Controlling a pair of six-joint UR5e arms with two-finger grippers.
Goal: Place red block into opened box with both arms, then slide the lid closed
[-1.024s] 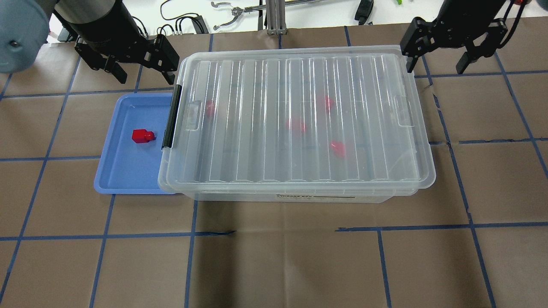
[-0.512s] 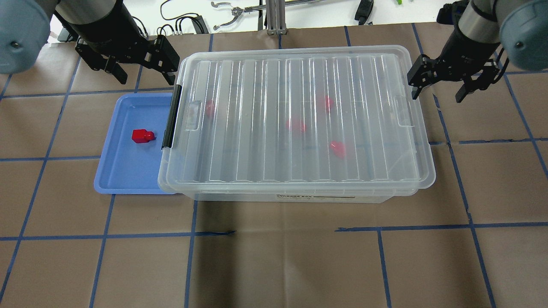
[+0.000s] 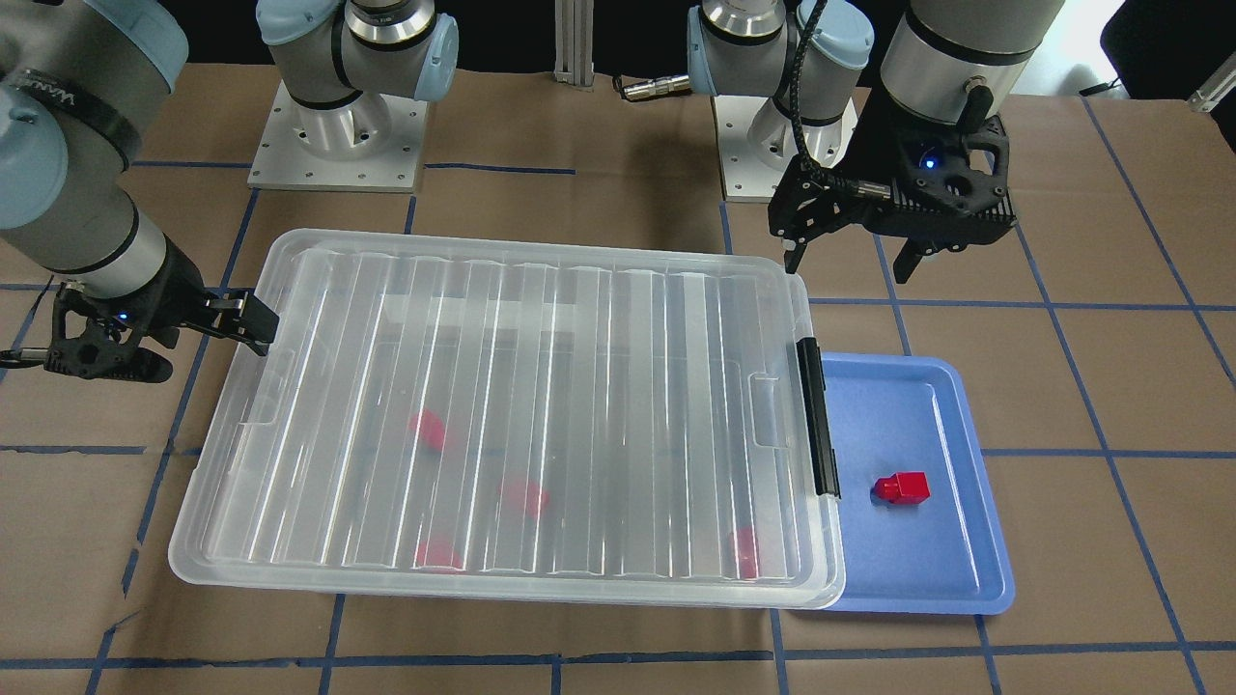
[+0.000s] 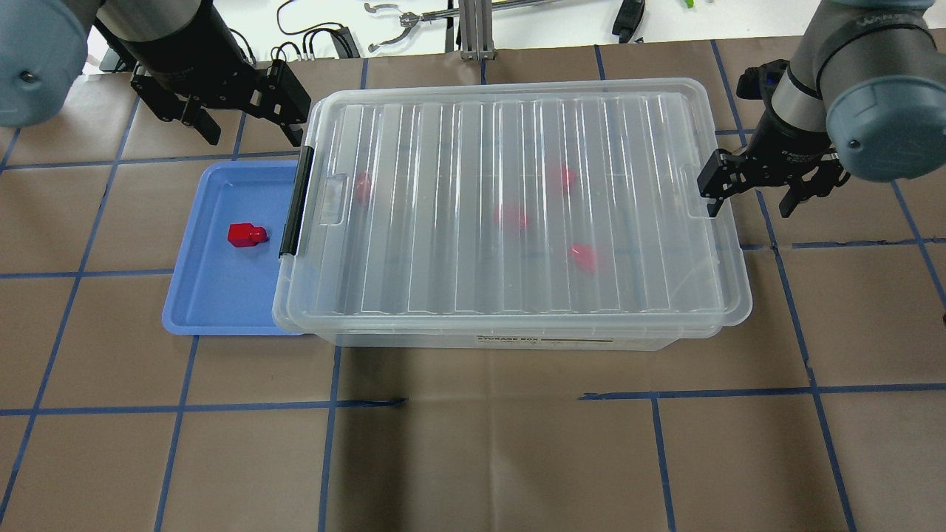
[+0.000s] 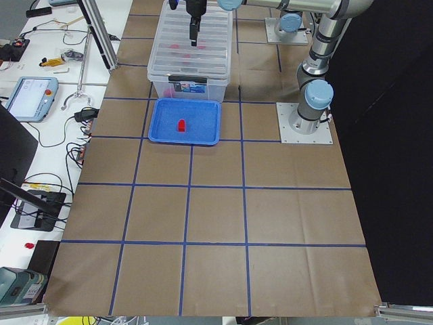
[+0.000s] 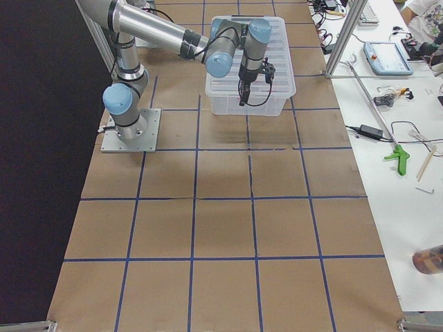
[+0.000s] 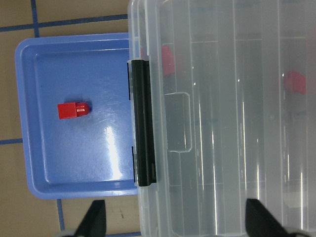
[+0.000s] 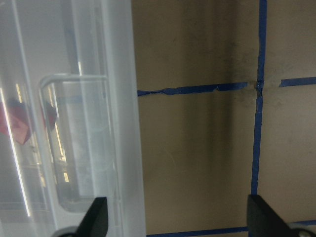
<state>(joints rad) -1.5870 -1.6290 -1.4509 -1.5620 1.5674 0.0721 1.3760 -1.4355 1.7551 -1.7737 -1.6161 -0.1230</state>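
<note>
On blue tray (image 4: 214, 303) just beside latch end of box (image 4: 517, 341), toward tabletop's left edge: red block (image 4: 246, 235) | lid (image 4: 510, 222) covers box | left gripper (image 4: 253, 137) wide open, empty, above box's far-left corner | right gripper (image 4: 749, 207) wide open, empty, at lid's right end

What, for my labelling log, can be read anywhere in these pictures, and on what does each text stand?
"STORAGE BOX": on the label strip along the box's long side wall; the finer print beside it is too small to read.
Lettering on the black band of the right arm: too blurred to read for certain.
Sticker on the box's latch end: too small.
Handheld screen on the side bench: too small.
</note>
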